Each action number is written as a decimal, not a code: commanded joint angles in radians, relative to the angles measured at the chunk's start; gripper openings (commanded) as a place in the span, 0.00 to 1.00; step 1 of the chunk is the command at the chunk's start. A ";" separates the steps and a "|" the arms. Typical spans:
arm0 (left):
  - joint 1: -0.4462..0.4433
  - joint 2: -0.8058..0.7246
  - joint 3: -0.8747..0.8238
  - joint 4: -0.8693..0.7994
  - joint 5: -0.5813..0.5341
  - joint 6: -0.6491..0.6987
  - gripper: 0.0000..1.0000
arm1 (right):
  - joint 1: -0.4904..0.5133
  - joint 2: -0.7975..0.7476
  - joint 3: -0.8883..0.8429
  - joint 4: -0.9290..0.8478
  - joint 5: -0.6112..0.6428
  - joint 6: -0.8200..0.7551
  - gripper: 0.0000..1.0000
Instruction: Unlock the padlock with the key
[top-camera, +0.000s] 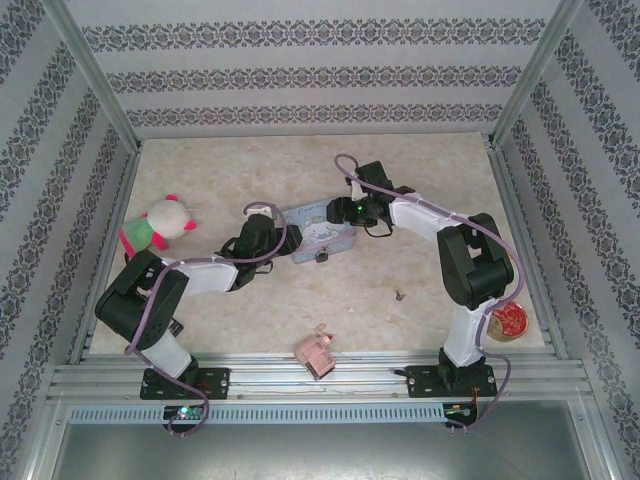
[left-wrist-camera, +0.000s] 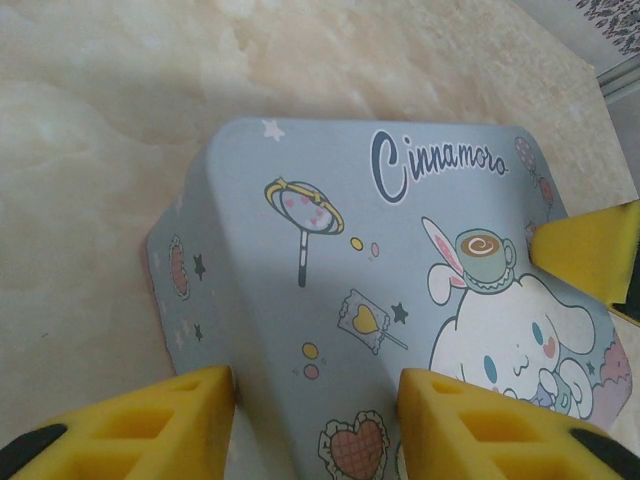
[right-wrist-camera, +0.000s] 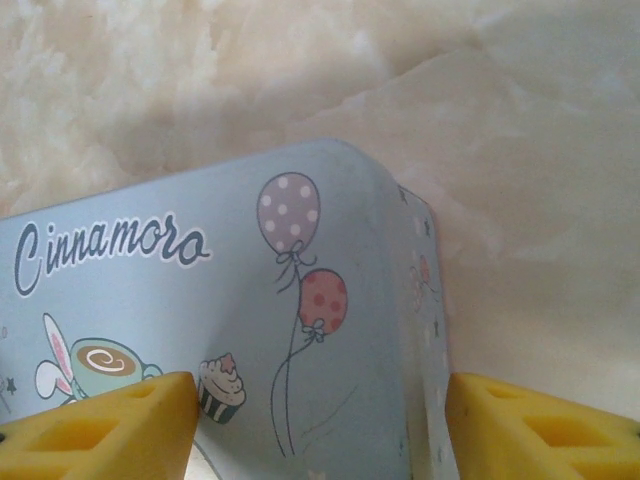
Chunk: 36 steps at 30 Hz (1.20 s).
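Pink block (top-camera: 316, 352): nearest item; it lies at the near edge of the tabletop (top-camera: 420, 180), between the two arm bases.
Round red-and-gold thing (top-camera: 508, 322): near right corner, just beside the right arm's lower link.
Small dark item (top-camera: 399, 296): alone on bare tabletop, between the pink block and the right arm and well apart from the tin. Too small to identify.
Padlock (top-camera: 322, 257): dark body on the tabletop, touching the tin's near long side at about mid-length. It is apart from both sets of fingers. Shackle detail cannot be made out.
Tin (top-camera: 318, 235): pale blue, flat, lid up, at mid-tabletop. The lid print shows "Cinnamoro", a white long-eared character with a cup on its head, balloons, a cupcake and a lollipop.
Left gripper (left-wrist-camera: 318, 385): at the tin's left end. Its yellow fingers (left-wrist-camera: 180, 420) are apart, one beside the tin's side wall and the other over the lid. They are not clamped on anything.
Right gripper (right-wrist-camera: 320, 390): at the tin's far right corner. Its fingers (right-wrist-camera: 540, 420) are apart, one over the lid and the other just beyond the side wall, with the corner between them.
Plush toy (top-camera: 155, 225): pink, white and green, at the left edge of the tabletop, well apart from the tin.
Walls (top-camera: 300, 75): patterned striped panels beyond the tabletop.
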 joint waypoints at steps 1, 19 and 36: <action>-0.015 0.017 0.038 -0.024 -0.016 0.008 0.47 | 0.013 -0.019 0.006 -0.124 0.084 -0.023 0.70; 0.022 0.081 0.086 -0.103 -0.088 -0.001 0.43 | 0.031 -0.208 -0.123 -0.167 0.134 0.039 0.68; 0.024 0.123 0.112 -0.089 -0.077 -0.013 0.43 | 0.093 -0.182 -0.200 -0.131 0.171 0.108 0.51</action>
